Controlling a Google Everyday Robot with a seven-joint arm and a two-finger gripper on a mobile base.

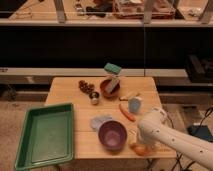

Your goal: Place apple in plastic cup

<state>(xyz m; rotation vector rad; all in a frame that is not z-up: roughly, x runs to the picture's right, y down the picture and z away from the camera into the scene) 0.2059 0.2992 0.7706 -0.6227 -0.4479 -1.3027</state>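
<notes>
The apple (139, 149) is a small yellow-orange fruit at the table's front edge, just right of the purple bowl (112, 135). The white arm (170, 139) comes in from the lower right and partly covers it. My gripper (137, 142) is at the arm's end, right at the apple, mostly hidden by the arm. The light-blue plastic cup (134, 105) stands upright farther back on the right half of the table, behind the orange-red carrot (127, 112).
A green tray (45, 132) takes up the front left. A grey cloth (100, 121) lies beside the purple bowl. At the back stand a reddish-brown bowl (109, 88), a teal block (113, 69), dark grapes (86, 86) and a small can (94, 98).
</notes>
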